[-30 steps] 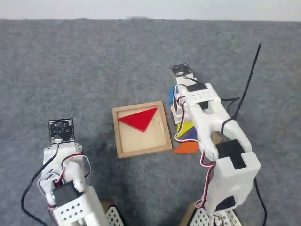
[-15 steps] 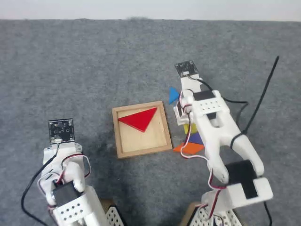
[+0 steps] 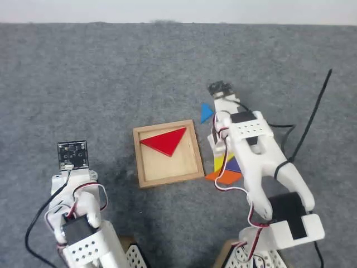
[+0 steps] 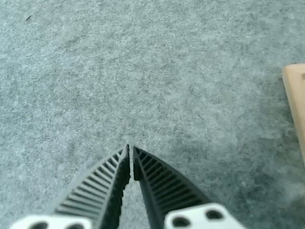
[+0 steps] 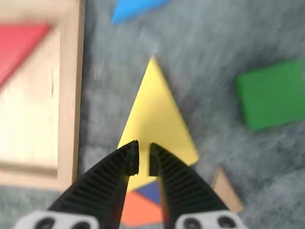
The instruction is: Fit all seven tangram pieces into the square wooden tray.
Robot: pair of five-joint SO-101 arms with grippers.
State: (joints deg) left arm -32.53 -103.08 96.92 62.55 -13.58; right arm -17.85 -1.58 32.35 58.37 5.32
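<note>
Jaws on the right gripper (image 5: 144, 157) stand almost pressed together, with a thin slit between them and nothing pinched. They hang over the wide end of the yellow triangle (image 5: 155, 119). In the high view that triangle lies flat on the grey carpet (image 3: 100, 72), just right of the wooden tray (image 3: 167, 180) at the centre of the frame. The tray has only the red triangle (image 3: 166, 142) in it. An orange piece (image 3: 226, 177) and a dark blue piece (image 3: 234, 166) crowd the yellow one, and a light blue piece (image 3: 206, 112) and a green square (image 5: 271, 93) lie further out. Jaws on the left gripper (image 4: 131, 152) are closed over bare carpet at lower left.

The risk, as I judge it, is a descent with the jaws this narrow. They would press on the flat triangle rather than straddle it, shoving it onto the orange piece or against the tray wall.
</note>
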